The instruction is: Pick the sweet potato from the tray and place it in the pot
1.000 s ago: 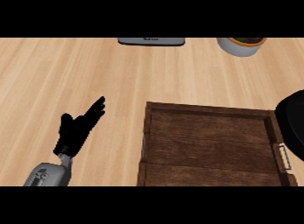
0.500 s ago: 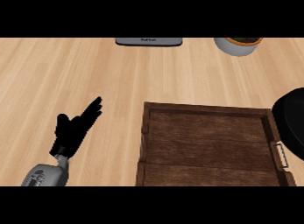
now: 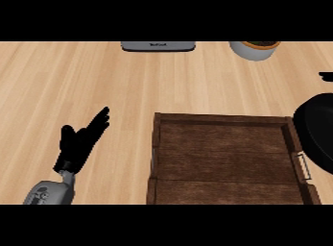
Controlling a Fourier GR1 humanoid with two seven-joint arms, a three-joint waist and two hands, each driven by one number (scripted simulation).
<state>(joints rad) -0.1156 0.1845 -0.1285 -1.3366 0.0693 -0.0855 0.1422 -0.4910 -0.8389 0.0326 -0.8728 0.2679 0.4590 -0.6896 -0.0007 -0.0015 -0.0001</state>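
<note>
Here the left hand (image 3: 80, 139) rests above the counter (image 3: 69, 77) near its front-left corner, fingers straight and spread, holding nothing. The dark wooden tray (image 3: 225, 119) lies at the front edge, right of the hand and apart from it. The black pot (image 3: 314, 125) sits just beside the tray's right side. Where the sweet potato lies, I cannot tell. A grey appliance (image 3: 158, 46) and a pale bowl (image 3: 254, 51) stand along the far edge.

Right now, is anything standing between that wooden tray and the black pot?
Nothing visible does: the pot sits right beside the tray, at its right rim. No sweet potato shows on the tray.
</note>
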